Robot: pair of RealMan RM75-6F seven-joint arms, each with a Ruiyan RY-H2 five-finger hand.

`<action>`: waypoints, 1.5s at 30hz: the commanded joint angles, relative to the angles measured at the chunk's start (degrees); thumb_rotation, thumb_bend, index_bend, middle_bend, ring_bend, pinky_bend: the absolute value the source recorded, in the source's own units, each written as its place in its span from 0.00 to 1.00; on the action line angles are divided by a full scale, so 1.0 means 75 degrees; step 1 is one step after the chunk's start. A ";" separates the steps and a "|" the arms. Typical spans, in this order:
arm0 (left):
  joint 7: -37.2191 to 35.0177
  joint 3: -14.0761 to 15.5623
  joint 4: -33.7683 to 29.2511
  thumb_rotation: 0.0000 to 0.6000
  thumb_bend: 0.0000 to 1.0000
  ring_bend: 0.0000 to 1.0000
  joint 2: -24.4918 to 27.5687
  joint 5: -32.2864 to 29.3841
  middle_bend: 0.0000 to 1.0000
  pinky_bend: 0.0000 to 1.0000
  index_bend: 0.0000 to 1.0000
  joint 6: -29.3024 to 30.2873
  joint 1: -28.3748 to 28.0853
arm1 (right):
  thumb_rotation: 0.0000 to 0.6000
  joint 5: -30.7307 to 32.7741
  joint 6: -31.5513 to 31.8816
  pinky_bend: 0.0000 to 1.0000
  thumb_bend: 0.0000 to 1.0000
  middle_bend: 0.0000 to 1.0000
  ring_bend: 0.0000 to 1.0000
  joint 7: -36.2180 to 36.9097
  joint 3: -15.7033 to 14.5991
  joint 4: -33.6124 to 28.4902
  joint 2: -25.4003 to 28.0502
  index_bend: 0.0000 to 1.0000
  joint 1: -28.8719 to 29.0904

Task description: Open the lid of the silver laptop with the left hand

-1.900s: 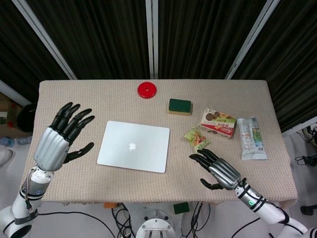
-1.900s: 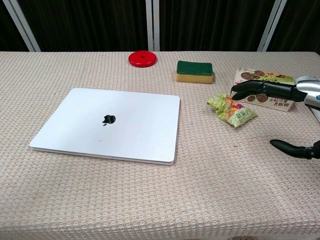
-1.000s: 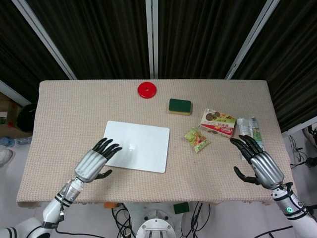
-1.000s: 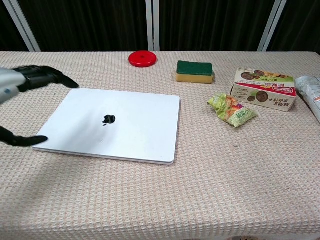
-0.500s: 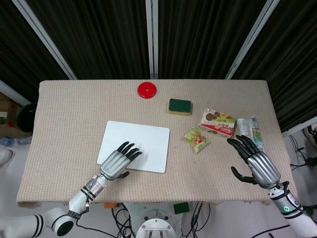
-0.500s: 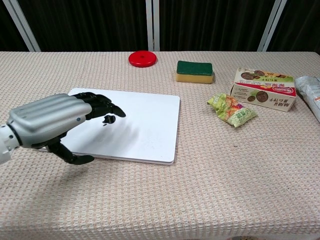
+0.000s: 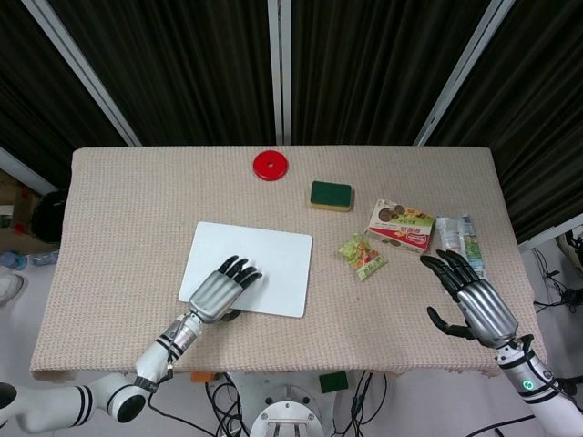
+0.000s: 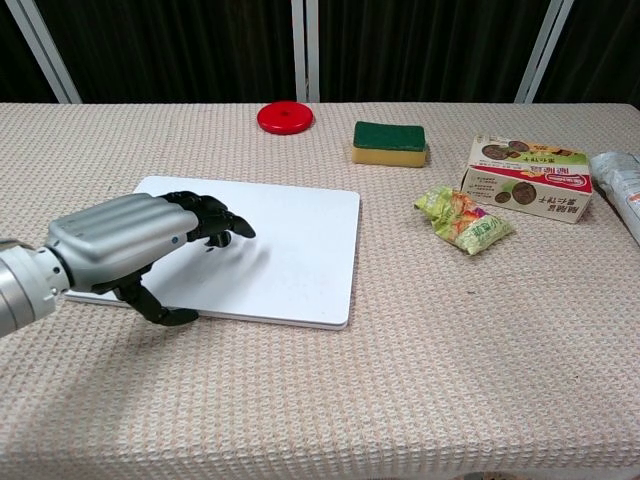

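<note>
The silver laptop (image 7: 264, 264) (image 8: 290, 250) lies closed and flat on the table, left of centre. My left hand (image 7: 217, 293) (image 8: 125, 245) hovers over its near-left part, fingers stretched out above the lid and thumb at the front edge; whether it touches the lid cannot be told. It holds nothing. My right hand (image 7: 471, 305) hangs open with spread fingers over the table's right front corner, apart from everything; the chest view does not show it.
A red disc (image 7: 271, 165) (image 8: 285, 117) sits at the back. A green sponge (image 7: 330, 195) (image 8: 389, 142), a snack box (image 7: 402, 225) (image 8: 526, 178), a green candy bag (image 7: 362, 255) (image 8: 464, 220) and a white wrapper (image 7: 462, 252) (image 8: 620, 185) lie right of the laptop.
My left hand swept in from the left onto the laptop's near-left part and has edged slightly further over the lid. The right hand drew back to the right front corner. The laptop stayed closed.
</note>
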 commanded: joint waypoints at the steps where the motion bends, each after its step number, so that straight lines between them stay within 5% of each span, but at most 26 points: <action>1: -0.0041 0.0009 0.0035 1.00 0.20 0.05 -0.0018 -0.0051 0.15 0.08 0.17 0.0007 -0.0023 | 1.00 -0.0007 0.0000 0.00 0.44 0.08 0.00 0.0002 0.0007 -0.0003 0.0005 0.00 -0.0009; 7: -0.0199 0.0043 0.0134 1.00 0.22 0.05 -0.0068 -0.0048 0.15 0.08 0.17 0.0101 -0.0048 | 1.00 0.0001 -0.0002 0.00 0.44 0.08 0.00 0.0005 0.0018 -0.0002 0.0018 0.00 -0.0046; 17: -0.1150 0.0079 0.0848 1.00 0.54 0.05 -0.0431 0.0421 0.15 0.08 0.19 0.0611 -0.0080 | 1.00 -0.0004 0.0003 0.00 0.44 0.08 0.00 0.0027 0.0047 0.0012 0.0017 0.00 -0.0084; 34: -0.2860 0.0149 0.2913 1.00 0.74 0.08 -0.1464 0.1400 0.20 0.11 0.25 0.2279 0.0061 | 1.00 -0.0088 -0.0142 0.00 0.44 0.08 0.00 0.0043 0.0025 0.0035 -0.0062 0.00 -0.0050; 45: -0.3302 -0.0281 0.3433 1.00 0.76 0.08 -0.1818 0.1525 0.21 0.11 0.26 0.3183 -0.0026 | 1.00 -0.0177 -0.1138 0.00 0.44 0.08 0.00 -0.0263 -0.0250 -0.0109 -0.0152 0.00 0.0276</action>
